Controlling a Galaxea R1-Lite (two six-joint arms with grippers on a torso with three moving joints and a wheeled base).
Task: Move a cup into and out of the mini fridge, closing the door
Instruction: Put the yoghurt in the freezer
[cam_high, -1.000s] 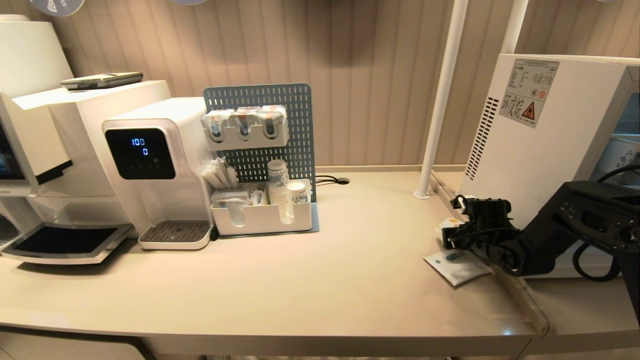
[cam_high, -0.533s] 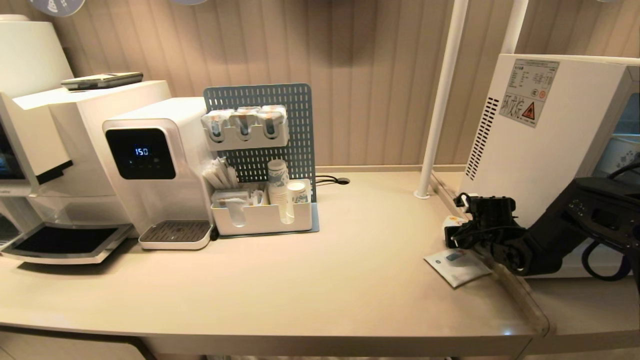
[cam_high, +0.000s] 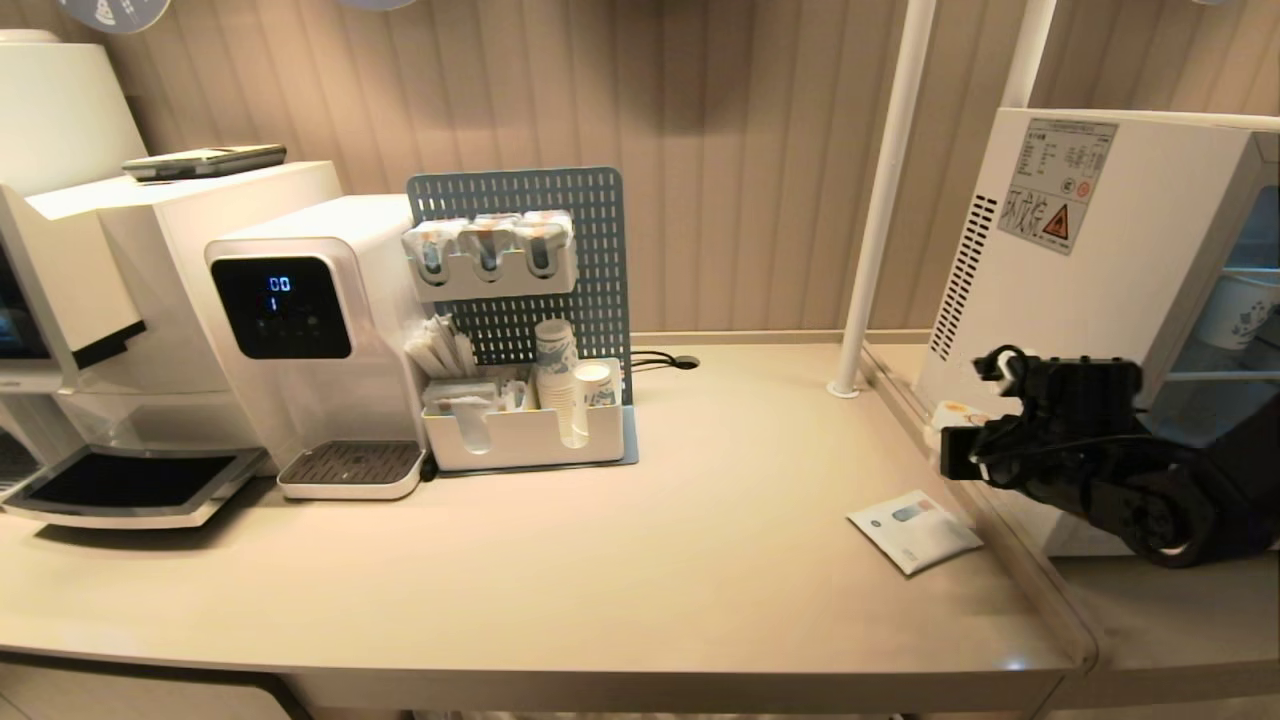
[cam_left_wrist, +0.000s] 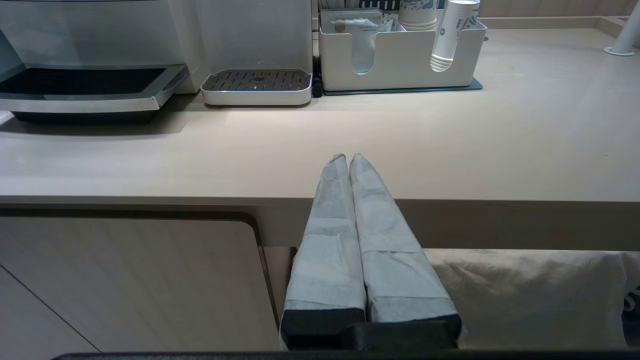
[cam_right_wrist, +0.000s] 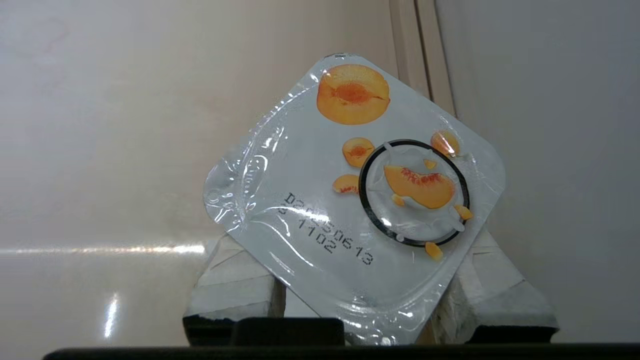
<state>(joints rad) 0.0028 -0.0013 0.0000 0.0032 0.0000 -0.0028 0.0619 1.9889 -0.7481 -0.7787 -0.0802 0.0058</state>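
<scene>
My right gripper (cam_high: 975, 440) is shut on the cup (cam_high: 957, 413), a small white tub, and holds it above the counter (cam_high: 700, 560) beside the mini fridge (cam_high: 1080, 290). In the right wrist view the cup's peach-printed foil lid (cam_right_wrist: 350, 200) sits between the taped fingers (cam_right_wrist: 235, 280) and hides their tips. The fridge's white side wall (cam_right_wrist: 550, 150) is close by. The fridge's inside shows at the far right, with a paper cup (cam_high: 1232, 310) on a shelf. The door is out of view. My left gripper (cam_left_wrist: 348, 159) is shut and parked below the counter's front edge.
A flat sachet (cam_high: 915, 530) lies on the counter below the held cup. A white pole (cam_high: 880, 210) stands left of the fridge. Farther left are an organiser with paper cups (cam_high: 530, 425), a water dispenser (cam_high: 300, 330) and a coffee machine (cam_high: 90, 300).
My right gripper closed on the cup down by the sachet, then lifted it and carried it up and rightward, close along the fridge's side. The left arm stayed still.
</scene>
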